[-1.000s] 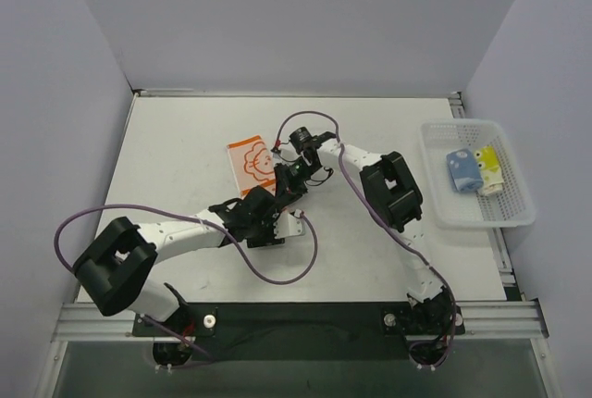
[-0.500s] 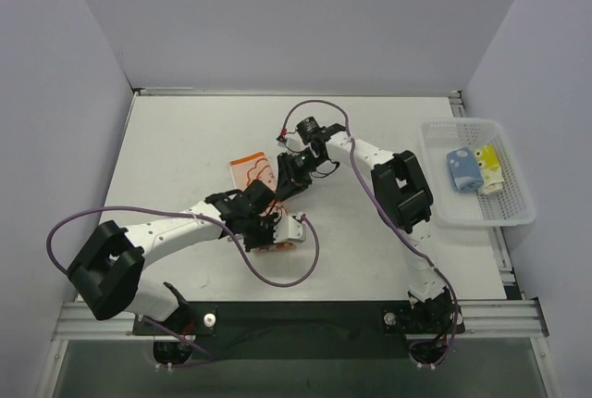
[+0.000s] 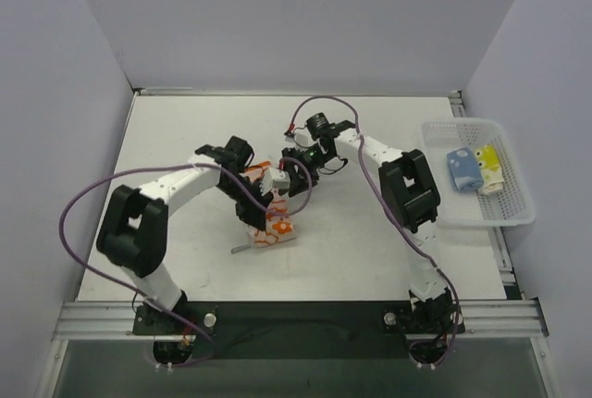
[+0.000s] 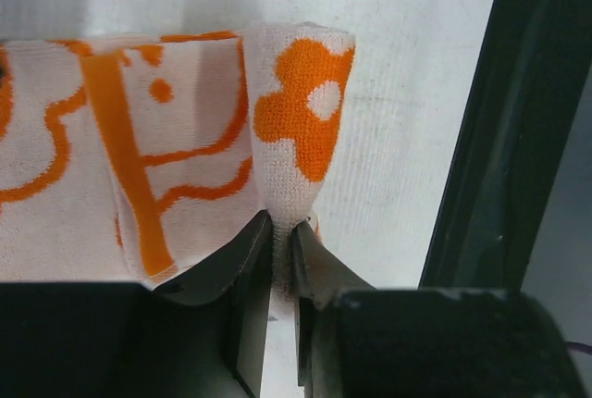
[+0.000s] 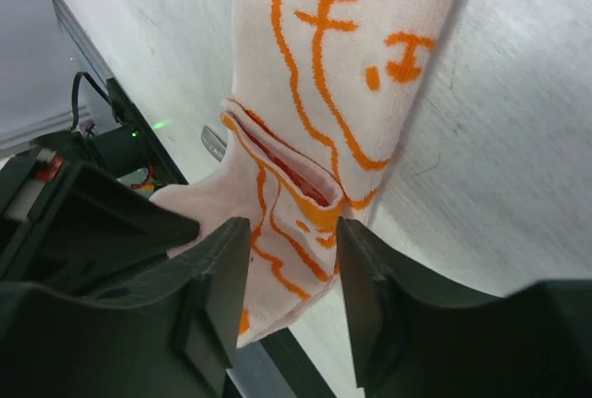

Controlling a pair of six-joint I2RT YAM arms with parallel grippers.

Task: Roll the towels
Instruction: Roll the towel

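Observation:
The orange towel point(image 3: 276, 230) is bunched and partly lifted at mid-table, its pale side with orange flower outlines up. My left gripper point(image 3: 263, 205) is shut on a raised fold of the towel's edge, seen in the left wrist view point(image 4: 282, 224), with the cloth point(image 4: 185, 139) spread beyond it. My right gripper point(image 3: 283, 185) is open just behind. In the right wrist view its fingers point(image 5: 217, 296) straddle the towel's near end point(image 5: 287, 222) without pinching it, and the towel point(image 5: 342, 46) stretches away. A light blue towel point(image 3: 462, 169) and a yellow towel point(image 3: 489, 168) lie in the basket.
A white mesh basket point(image 3: 444, 204) stands at the table's right edge. Purple cables loop from both arms, one over the left part of the table point(image 3: 83, 204). Grey walls close off the left, back and right.
The towel has stayed near the table's middle, pale side up. My left arm has lifted and turned. My right gripper has opened.

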